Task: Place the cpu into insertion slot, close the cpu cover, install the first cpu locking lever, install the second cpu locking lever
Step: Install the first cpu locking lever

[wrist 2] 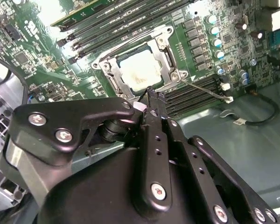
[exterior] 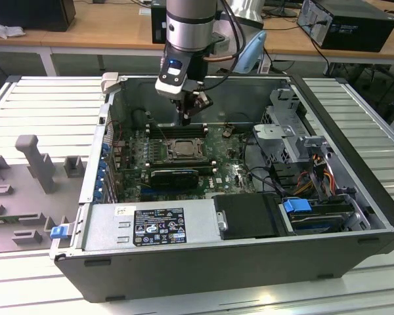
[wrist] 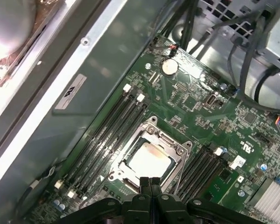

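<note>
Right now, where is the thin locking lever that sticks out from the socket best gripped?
Likely near its free end: the locking lever juts out over the memory slots, clear of the cpu cover. Come from above, fingers astride the rod.

silver-grey cpu [wrist: 148, 158], green motherboard [wrist: 196, 109], black pincer [wrist: 150, 180]

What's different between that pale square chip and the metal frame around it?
The cpu is a solid, pale plate; the cpu cover is a darker metal frame with an open window. The cpu sits inside; the cpu cover rims it. Both are square and lie flat.
</note>
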You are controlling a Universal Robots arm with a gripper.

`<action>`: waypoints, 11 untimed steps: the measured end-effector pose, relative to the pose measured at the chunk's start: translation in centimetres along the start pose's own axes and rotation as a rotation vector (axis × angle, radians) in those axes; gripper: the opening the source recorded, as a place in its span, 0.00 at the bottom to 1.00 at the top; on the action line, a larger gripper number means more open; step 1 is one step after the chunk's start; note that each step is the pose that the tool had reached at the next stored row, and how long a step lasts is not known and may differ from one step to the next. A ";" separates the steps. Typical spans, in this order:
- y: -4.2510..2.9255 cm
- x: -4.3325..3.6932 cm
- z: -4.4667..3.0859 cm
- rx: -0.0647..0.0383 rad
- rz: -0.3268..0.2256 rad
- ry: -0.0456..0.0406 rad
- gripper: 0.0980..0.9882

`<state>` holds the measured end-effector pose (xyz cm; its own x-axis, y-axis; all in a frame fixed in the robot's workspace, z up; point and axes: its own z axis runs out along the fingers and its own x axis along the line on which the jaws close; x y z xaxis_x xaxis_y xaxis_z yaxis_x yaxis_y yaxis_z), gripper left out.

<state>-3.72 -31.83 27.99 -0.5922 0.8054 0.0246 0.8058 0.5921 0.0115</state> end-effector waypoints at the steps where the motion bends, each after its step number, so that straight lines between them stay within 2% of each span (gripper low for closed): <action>1: 0.00 0.00 0.00 0.000 -0.009 0.0001 0.01; 5: 0.00 0.00 0.00 0.001 -0.049 0.0006 0.01; 11: 0.00 0.00 0.00 0.004 -0.164 0.0019 0.01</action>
<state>-3.72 -31.83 27.99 -0.7158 0.6979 0.0246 0.6983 0.7158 0.0115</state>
